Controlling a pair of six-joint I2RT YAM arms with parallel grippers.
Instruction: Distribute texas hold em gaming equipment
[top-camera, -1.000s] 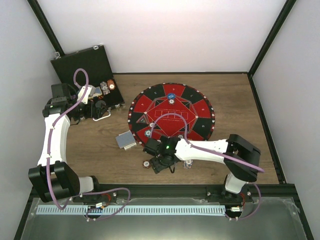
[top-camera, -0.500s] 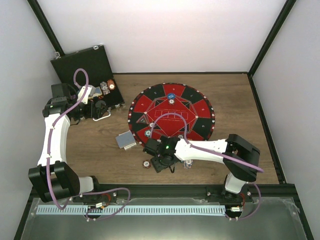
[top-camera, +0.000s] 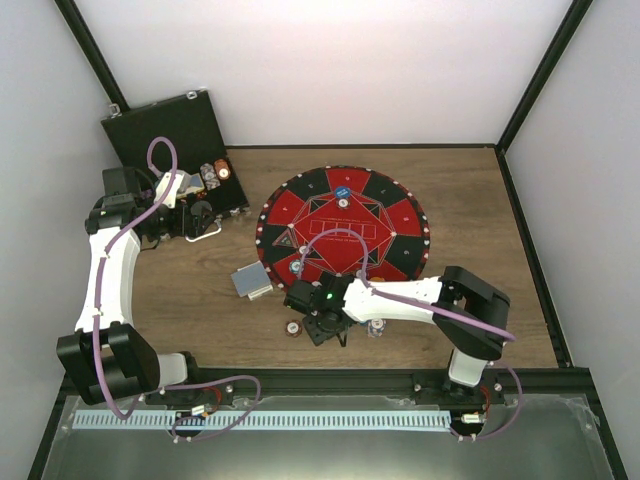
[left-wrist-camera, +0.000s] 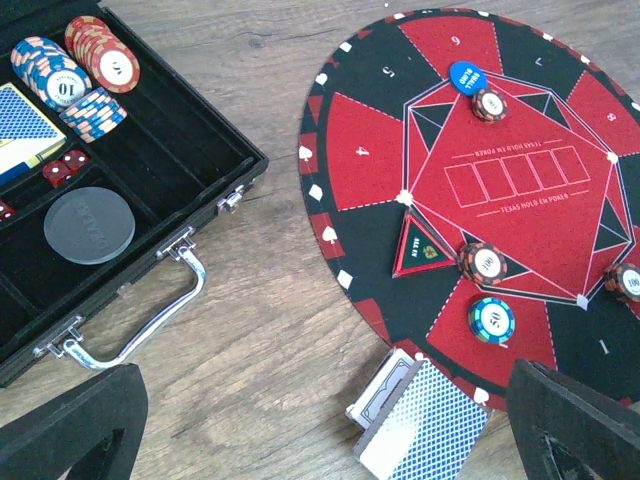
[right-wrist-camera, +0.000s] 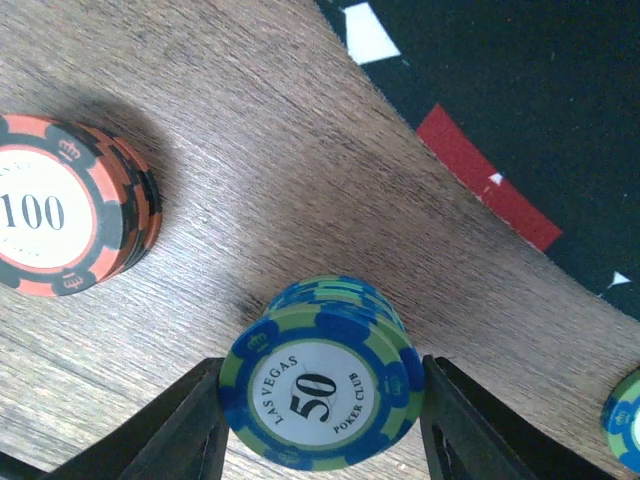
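Where wood (right-wrist-camera: 250, 150) meets mat edge (right-wrist-camera: 425, 85), right pincer (right-wrist-camera: 322, 368) brackets chip stack (right-wrist-camera: 320, 400), grip unclear, left pincer (left-wrist-camera: 320, 405) apart.

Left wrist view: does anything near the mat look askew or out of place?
The card deck beside the mat's edge looks untidy: its blue-backed top part sits shifted off the layer underneath, not squared up. Nothing looks spilled or damaged.

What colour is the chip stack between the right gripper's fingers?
The chip stack is blue with green edge blocks, white centre; best in the right wrist view.
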